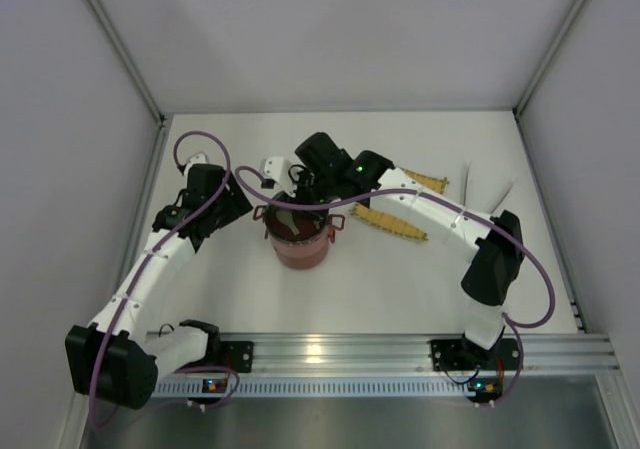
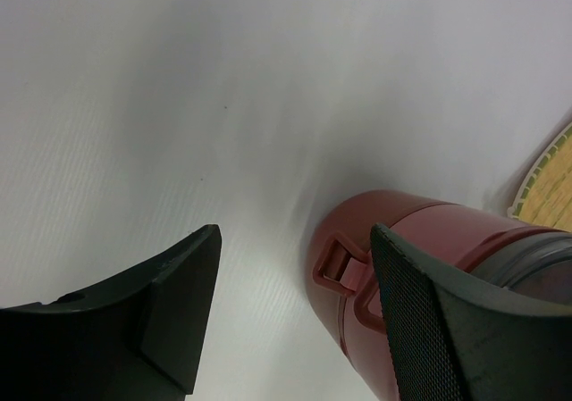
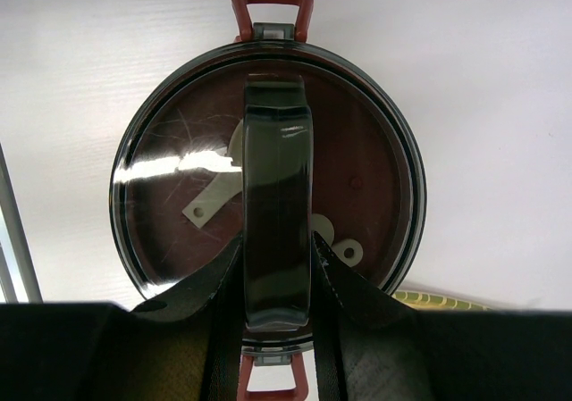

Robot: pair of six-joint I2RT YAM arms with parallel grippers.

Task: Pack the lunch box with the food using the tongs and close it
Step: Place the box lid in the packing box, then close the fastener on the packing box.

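Note:
The dark-red lunch box (image 1: 300, 251) stands stacked at mid-table with its grey domed lid (image 3: 170, 151) on top. My right gripper (image 1: 302, 199) reaches down over it. In the right wrist view that gripper (image 3: 277, 240) is shut on the lid's dark arched handle (image 3: 277, 178). My left gripper (image 2: 295, 236) hangs open just left of the box (image 2: 411, 209), near a side handle (image 2: 335, 260), with nothing between its fingers. The thin pale tongs (image 1: 466, 184) seem to lie at the right, behind the right arm. The food is hidden.
Yellow woven mats (image 1: 398, 221) lie right of the box, and one shows in the left wrist view (image 2: 550, 182). Cream spoon-shaped pieces (image 3: 210, 200) show under the dome. Red latches (image 3: 273, 8) stick out at the lid's rim. Walls enclose the table.

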